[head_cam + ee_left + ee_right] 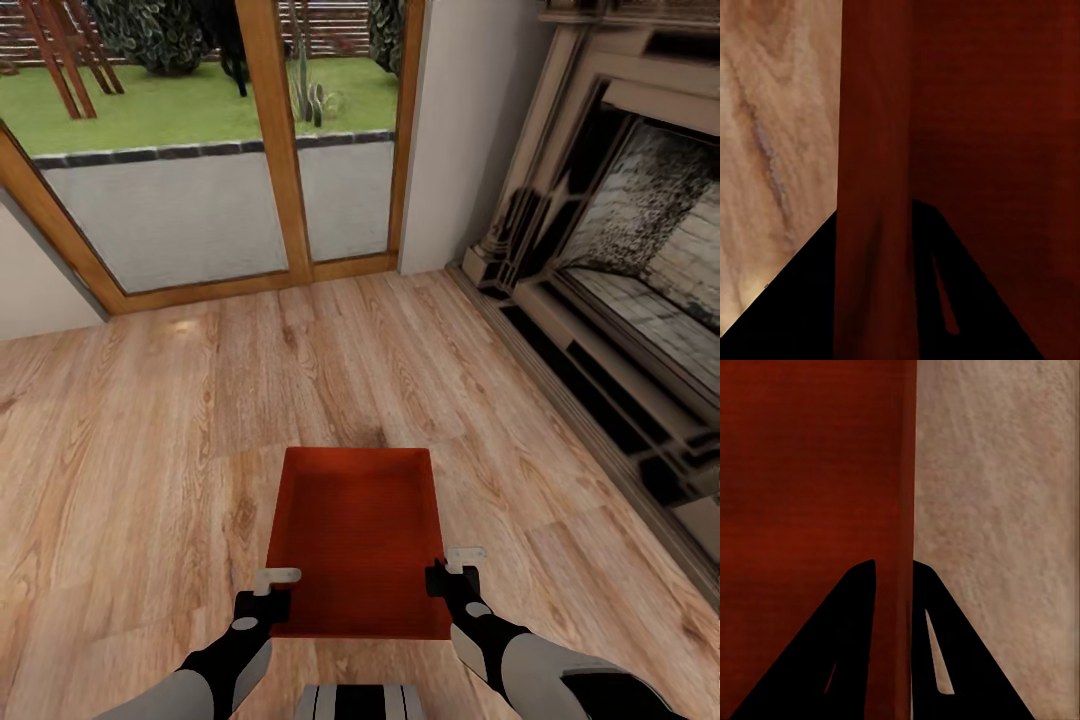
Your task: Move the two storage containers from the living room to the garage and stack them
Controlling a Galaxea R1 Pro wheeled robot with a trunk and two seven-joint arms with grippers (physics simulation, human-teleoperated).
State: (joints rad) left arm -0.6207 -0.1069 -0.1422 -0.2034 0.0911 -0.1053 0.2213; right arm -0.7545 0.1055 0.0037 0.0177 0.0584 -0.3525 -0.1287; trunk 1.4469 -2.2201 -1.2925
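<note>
Over the wood-plank floor (150,420), near glazed patio doors (200,200) and a fireplace surround (620,260): one storage container (358,540), held between both arms just ahead of the robot's base.

Container position: open top up, level, long axis pointing away from the robot; whether it rests on the planks or hangs clear of them — cannot tell.

Left gripper (272,590): jaws narrow, one finger each side of the container's left wall near the near corner; the left wrist view shows the red wall (874,187) running up between the two dark fingers (795,300).

Right gripper (448,572): same pinch on the right wall; in the right wrist view the wall edge (907,510) sits between the fingers (832,652), clamped.

Handling, judged: stiff, straight smooth walls, empty, so probably light; thin rim gives little contact area, smooth surface may slip.

Grip site, judged: opposite long walls near the near end — far end is cantilevered, could tip down if one pinch loosens.

Risk, judged: uneven arm motion would twist the box out of the pinch.

Task stage, judged: wood floor, so not yet in the garage.
</note>
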